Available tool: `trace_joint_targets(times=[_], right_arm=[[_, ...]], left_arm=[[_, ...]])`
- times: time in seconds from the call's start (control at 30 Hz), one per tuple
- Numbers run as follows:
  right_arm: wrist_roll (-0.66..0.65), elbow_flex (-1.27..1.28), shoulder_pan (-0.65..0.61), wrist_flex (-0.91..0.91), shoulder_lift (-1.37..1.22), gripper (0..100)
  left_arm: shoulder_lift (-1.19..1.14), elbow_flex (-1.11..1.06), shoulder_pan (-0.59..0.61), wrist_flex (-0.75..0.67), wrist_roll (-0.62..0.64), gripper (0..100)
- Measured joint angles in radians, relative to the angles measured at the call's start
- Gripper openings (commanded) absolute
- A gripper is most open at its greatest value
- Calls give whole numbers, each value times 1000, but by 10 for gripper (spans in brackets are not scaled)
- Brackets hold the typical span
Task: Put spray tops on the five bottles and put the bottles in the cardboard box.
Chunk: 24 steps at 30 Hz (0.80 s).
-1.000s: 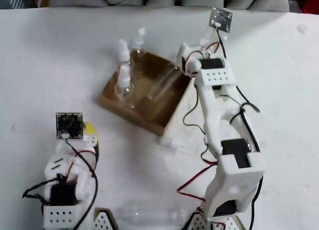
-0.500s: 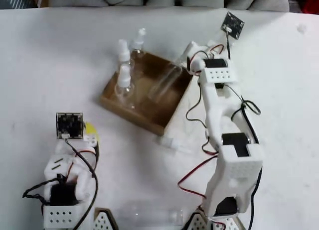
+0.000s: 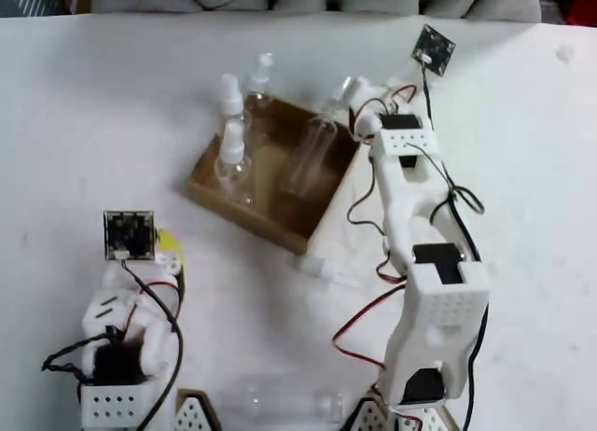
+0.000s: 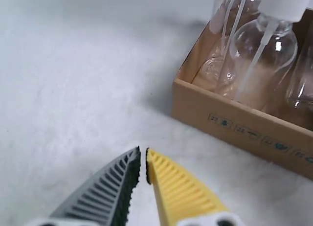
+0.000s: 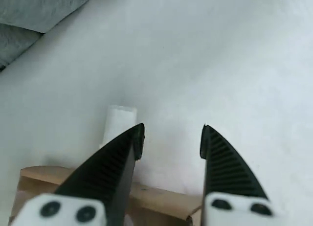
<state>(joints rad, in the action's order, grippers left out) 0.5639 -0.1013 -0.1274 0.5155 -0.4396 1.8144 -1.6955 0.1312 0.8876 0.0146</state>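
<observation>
The cardboard box (image 3: 210,190) lies in the middle of the table. Three clear bottles (image 3: 230,156) with white spray tops stand at its left end, also seen in the left wrist view as bottles (image 4: 261,45). A fourth bottle (image 3: 312,151) leans in the box, its white top (image 5: 120,121) poking over the far corner. My right gripper (image 3: 353,95) (image 5: 172,130) is open just beyond that corner, its near finger beside the white top. A loose spray top (image 3: 326,268) lies in front of the box. One uncapped bottle (image 3: 280,401) lies at the table's front edge. My left gripper (image 4: 143,155) (image 3: 170,246) rests shut and holds nothing.
The right arm (image 3: 420,226) stretches along the box's right side, with red and black cables hanging near the loose spray top. A grey cushion (image 5: 29,11) lies beyond the table's far edge. Bare white tabletop extends left of the box and far right.
The right gripper has shifted back and to the right, past the box's far corner. The fourth bottle has tilted so its top now sticks over that corner. The left arm has stayed still.
</observation>
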Motion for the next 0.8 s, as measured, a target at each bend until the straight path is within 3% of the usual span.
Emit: trace_joint_targets(times=[0.63,0.8], right_arm=[[-2,0,-103,215,137,149],[-107,0,-141,169,101,151]], left_arm=[[0,0,0,0,0,20],[0,0,0,0,0,20]])
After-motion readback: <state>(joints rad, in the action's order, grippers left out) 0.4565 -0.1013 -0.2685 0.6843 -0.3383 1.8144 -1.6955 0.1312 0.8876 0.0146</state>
